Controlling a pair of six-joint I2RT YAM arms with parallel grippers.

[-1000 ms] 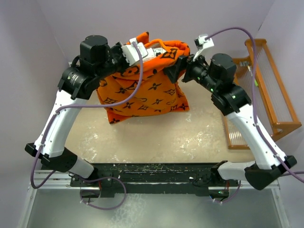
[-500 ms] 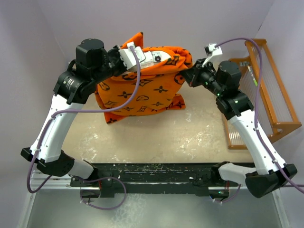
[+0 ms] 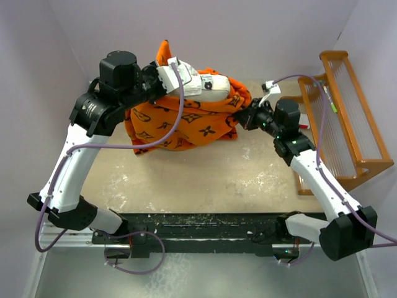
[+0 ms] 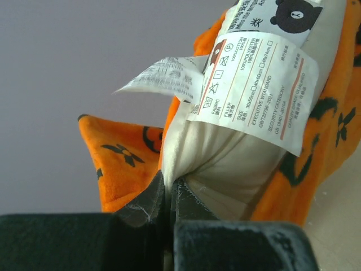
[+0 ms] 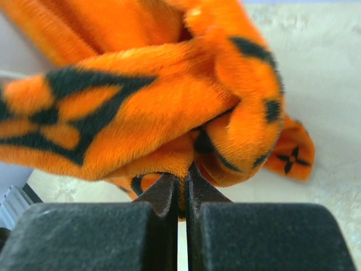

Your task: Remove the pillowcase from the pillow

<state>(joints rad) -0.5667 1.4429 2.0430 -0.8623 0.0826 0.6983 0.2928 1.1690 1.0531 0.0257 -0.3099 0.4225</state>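
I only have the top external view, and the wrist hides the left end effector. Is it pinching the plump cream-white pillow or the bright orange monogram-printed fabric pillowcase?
Observer: The left wrist view shows the left end effector shut on a bare corner of the plump cream-white pillow, not orange fabric.
Operator: And the right one?
Observer: The right end effector is shut on a fold of the bright orange monogram-printed pillowcase.
Operator: Is the label caught?
Observer: No, the white printed care label sits beyond the fingertips, free.
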